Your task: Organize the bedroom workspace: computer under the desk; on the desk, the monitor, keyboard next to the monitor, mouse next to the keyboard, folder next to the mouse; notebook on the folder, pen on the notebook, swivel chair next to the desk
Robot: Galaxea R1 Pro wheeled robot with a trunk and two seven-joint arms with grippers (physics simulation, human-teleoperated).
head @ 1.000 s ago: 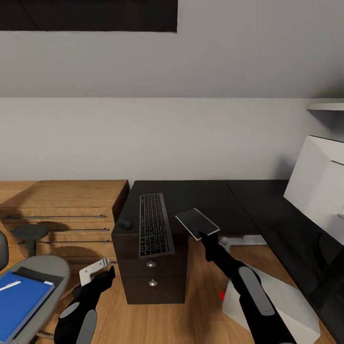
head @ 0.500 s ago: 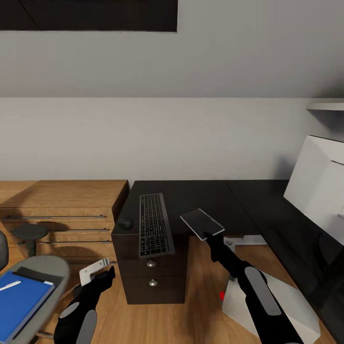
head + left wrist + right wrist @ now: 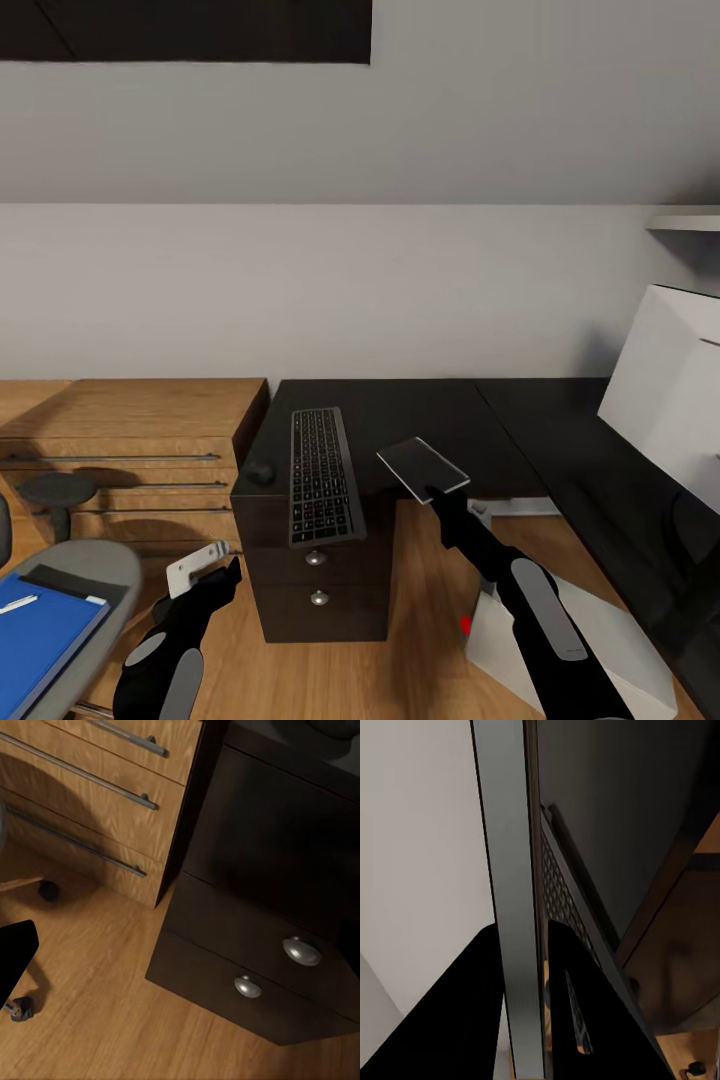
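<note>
- Placement of a carried item onto the desk [image 3: 440, 412] looks like the step in hand: the right gripper [image 3: 432, 492] is clamped on a thin flat slab [image 3: 422, 467], held tilted just above the desk's front edge, beside the keyboard [image 3: 322, 475].
- From the right wrist view the slab [image 3: 506, 870] sits edge-on between the 2 fingers; whether it is the notebook or something else cannot be told.
- The keyboard lies on the desk over the drawer unit, its near end overhanging the front edge; a small dark object [image 3: 262, 470], possibly the mouse, rests just beside it.
- The monitor [image 3: 665, 395] stands on the desk's right wing, well apart from the keyboard, and the white computer [image 3: 590, 640] sits on the floor below.
- The blue folder [image 3: 45, 630] lies on the swivel chair [image 3: 95, 565] with the pen [image 3: 20, 603] on top, so that part is not yet done.
- The left gripper [image 3: 215, 572] hangs low in front of the drawers; its claw is apart.
- Next move, as a judgement: carry the slab further over the desktop, level it, lower it and only then release, since letting go at the edge risks it sliding off.
</note>
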